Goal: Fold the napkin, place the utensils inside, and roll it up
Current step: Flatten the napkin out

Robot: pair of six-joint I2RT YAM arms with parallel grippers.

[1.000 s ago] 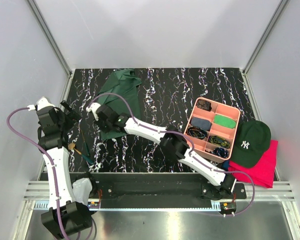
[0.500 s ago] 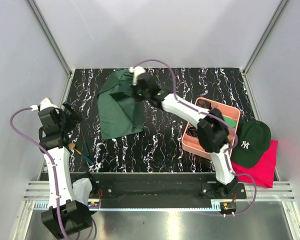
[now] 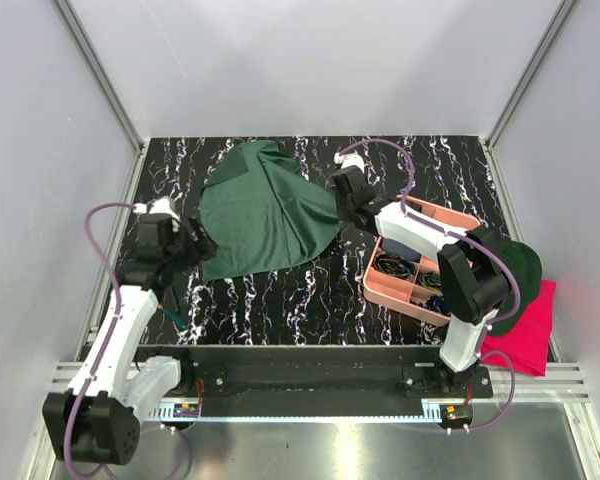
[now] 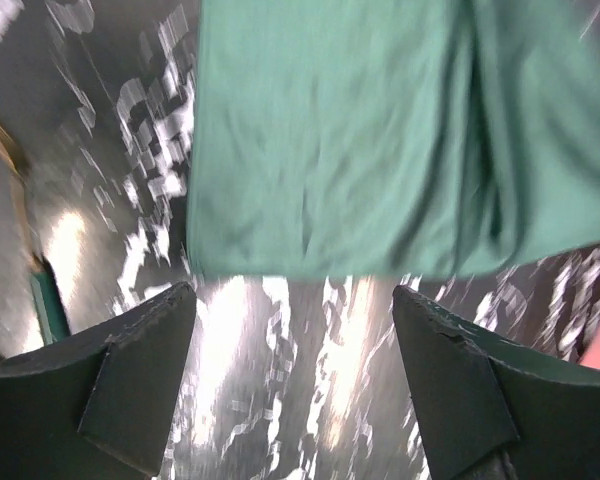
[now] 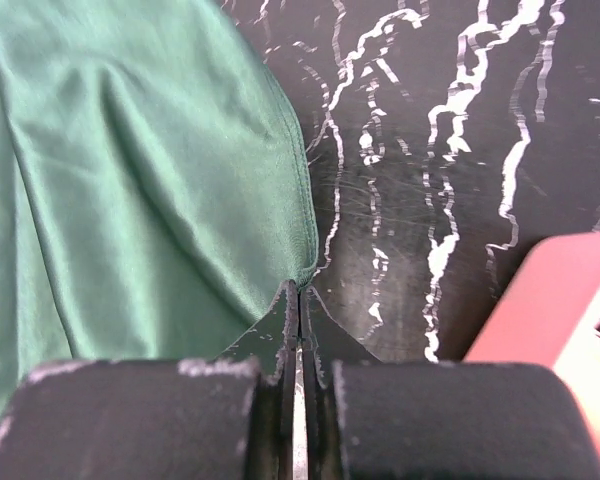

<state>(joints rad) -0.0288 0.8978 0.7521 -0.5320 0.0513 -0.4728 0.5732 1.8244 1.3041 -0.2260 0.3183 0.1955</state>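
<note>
The dark green napkin (image 3: 265, 212) lies spread and wrinkled on the black marbled table. My right gripper (image 3: 343, 207) is shut on its right corner, and in the right wrist view the closed fingertips (image 5: 298, 288) pinch the hemmed edge of the napkin (image 5: 150, 180). My left gripper (image 3: 194, 246) hovers open just short of the near left edge of the napkin (image 4: 360, 130), with bare table between its fingers (image 4: 292, 300). The utensils (image 3: 179, 320) lie by the left arm, mostly hidden. A green handle of the utensils (image 4: 46, 305) shows at the left edge.
A pink compartment tray (image 3: 385, 296) with small items stands right of the napkin, close to the right arm, and its corner (image 5: 560, 290) shows in the right wrist view. A dark cap (image 3: 515, 268) rests on a bright pink cloth (image 3: 528, 338) at the far right. Grey walls enclose the table.
My right gripper has pulled the napkin's corner far to the right, spreading the cloth out. My left arm has swung in toward the napkin's near left edge, its jaws narrowing a little.
</note>
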